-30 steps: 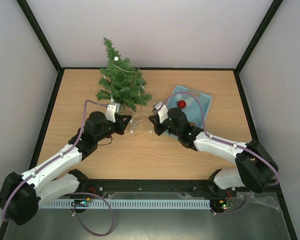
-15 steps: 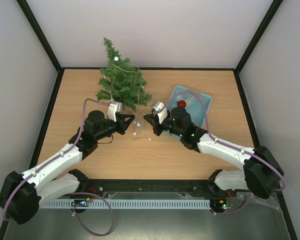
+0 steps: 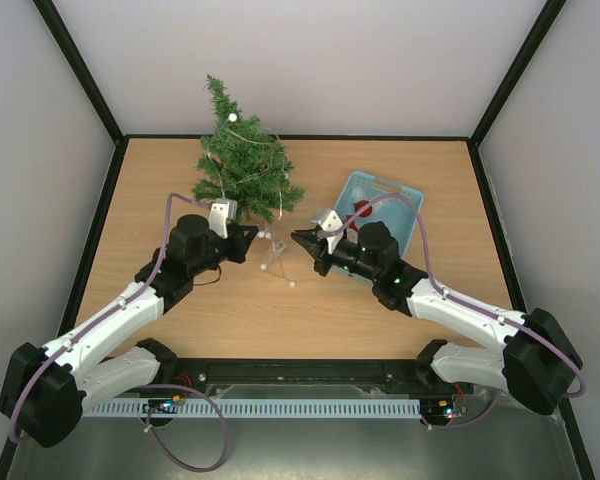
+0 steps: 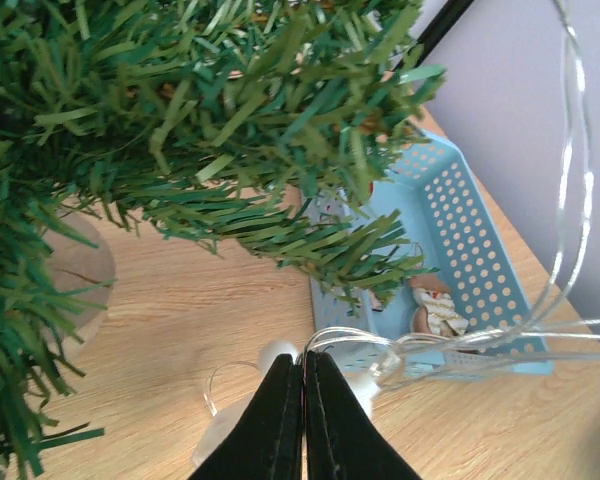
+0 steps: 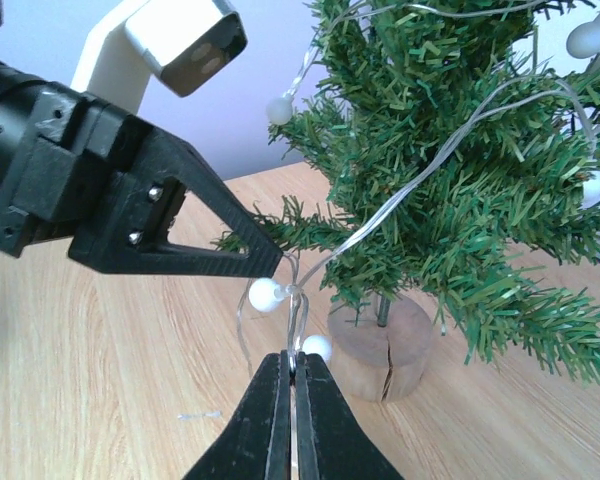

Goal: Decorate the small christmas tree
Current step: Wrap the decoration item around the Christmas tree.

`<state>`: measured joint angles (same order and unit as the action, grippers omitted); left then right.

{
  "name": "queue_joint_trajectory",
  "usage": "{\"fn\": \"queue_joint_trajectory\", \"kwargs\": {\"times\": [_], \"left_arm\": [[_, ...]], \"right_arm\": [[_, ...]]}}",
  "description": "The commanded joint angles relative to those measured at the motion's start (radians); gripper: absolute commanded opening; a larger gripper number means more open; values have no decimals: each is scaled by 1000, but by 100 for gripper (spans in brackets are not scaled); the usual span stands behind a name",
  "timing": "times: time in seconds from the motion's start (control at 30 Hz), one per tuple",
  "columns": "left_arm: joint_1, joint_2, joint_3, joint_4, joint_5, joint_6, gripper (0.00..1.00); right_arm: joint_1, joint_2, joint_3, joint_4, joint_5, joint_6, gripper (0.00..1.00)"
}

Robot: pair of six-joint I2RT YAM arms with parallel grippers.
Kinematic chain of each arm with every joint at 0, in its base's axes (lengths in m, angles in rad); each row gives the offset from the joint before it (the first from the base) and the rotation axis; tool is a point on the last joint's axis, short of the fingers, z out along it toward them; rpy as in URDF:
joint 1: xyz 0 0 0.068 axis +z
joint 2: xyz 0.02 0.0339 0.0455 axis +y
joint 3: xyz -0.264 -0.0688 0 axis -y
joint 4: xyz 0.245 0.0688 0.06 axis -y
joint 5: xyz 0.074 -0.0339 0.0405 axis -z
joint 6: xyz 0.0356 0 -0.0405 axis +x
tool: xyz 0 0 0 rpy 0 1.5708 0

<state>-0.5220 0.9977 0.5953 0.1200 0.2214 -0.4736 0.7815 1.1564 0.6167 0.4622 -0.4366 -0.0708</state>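
From above: shows the tree (image 3: 238,165) upright at the back of the table (image 3: 150,200), left of centre. Puts the left gripper (image 3: 254,234) just in front of its lowest branches, pointing right. Puts the right gripper (image 3: 296,237) facing it from the other side, tips near but apart. Hangs a thin light string (image 3: 274,255) with white bulbs between the two tips, sagging toward the wood. Sets a blue basket (image 3: 408,205) at the back right, behind the right arm, with a red ball (image 3: 363,208) in it.

Left wrist: shows the left gripper's fingers pressed flat together, pinching the string at their tip, with clear wire looping off to the right and upward. Catches two white bulbs (image 4: 280,352) just past the tip. Fills the upper left with tree branches, the round base (image 4: 75,275) under them at the left edge. Has the basket beyond on the right, a small figure (image 4: 435,305) lying inside.

Right wrist: shows the right gripper's fingers closed tight on the same string, one bulb touching the tip. Finds the left gripper's black fingers coming in from the left, their point meeting the wire just above, another bulb beside it. Places the tree right behind on its round wooden base, with wire and bulbs draped through the branches.
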Motion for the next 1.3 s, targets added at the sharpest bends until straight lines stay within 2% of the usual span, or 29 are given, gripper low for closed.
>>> {"fn": "queue_joint_trajectory", "kwargs": {"times": [0.0,0.23,0.47,0.63,0.8,0.93,1.07,1.27], "left_arm": [[17,6,29,-48,-36,18,2],[22,8,17,-33,-20,35,2],[24,-15,10,86,136,34,2],[24,-22,20,130,177,28,2],[39,-58,25,121,161,9,2],[71,-111,11,155,195,-41,2],[101,-148,-18,227,243,-114,2],[120,-151,-37,289,290,-170,3]], "right_arm": [[6,-57,-28,78,-48,-34,2],[7,-83,-59,163,-41,5,2],[7,-2,5,65,-34,-48,2],[7,34,56,-12,-72,-106,2],[6,43,56,-93,48,-130,2],[6,87,39,-123,186,-37,2],[7,107,13,-115,192,-13,2],[6,91,-4,-90,196,-109,2]]}}
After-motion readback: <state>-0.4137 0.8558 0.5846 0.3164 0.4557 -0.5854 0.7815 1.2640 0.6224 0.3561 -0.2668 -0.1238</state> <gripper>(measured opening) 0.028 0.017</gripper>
